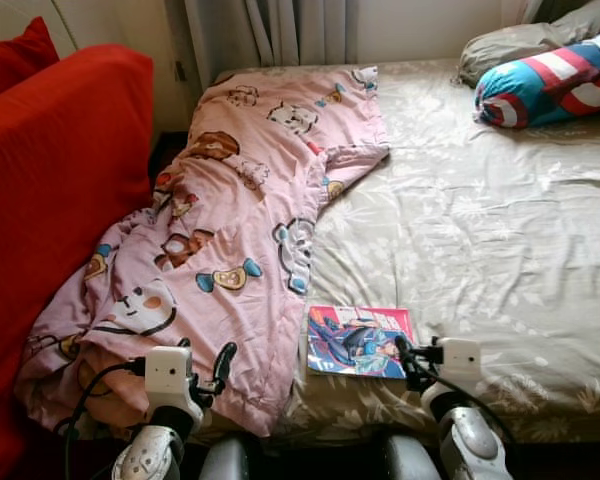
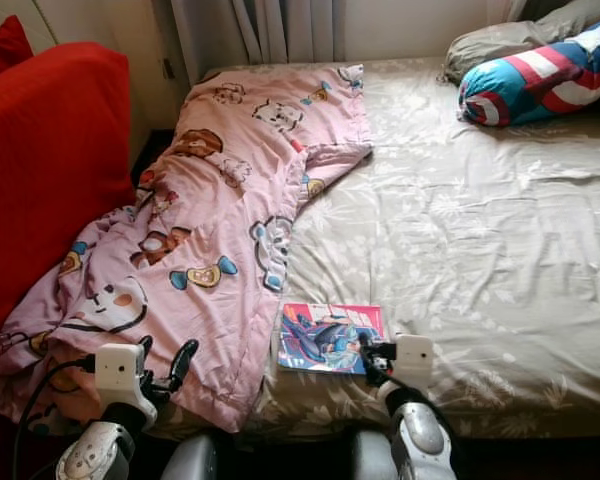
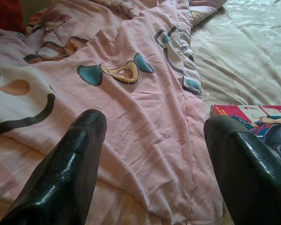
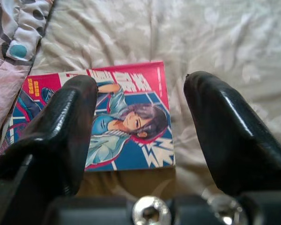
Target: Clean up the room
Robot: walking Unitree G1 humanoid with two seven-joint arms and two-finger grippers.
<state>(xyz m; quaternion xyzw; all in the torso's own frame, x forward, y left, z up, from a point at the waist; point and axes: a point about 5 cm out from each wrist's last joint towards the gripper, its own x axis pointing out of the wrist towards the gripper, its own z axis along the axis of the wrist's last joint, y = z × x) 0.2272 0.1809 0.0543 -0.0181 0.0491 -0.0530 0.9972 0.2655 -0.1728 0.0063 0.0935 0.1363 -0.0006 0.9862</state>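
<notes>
A pink cartoon-print blanket (image 1: 230, 230) lies crumpled along the left side of the bed and hangs over its front edge. A comic book (image 1: 355, 340) with a red and blue cover lies flat on the sheet near the front edge, just right of the blanket. My right gripper (image 4: 140, 82) is open and hovers over the book's near right corner (image 4: 131, 122), with nothing between its fingers. Low over the blanket's front part (image 3: 131, 108), my left gripper (image 3: 154, 124) also stands open and empty.
The beige flowered sheet (image 1: 480, 230) covers the rest of the bed. A blue, red and white striped pillow (image 1: 550, 85) and a grey pillow (image 1: 520, 45) lie at the far right. A red sofa (image 1: 50, 180) stands against the bed's left side. Curtains (image 1: 280, 30) hang behind.
</notes>
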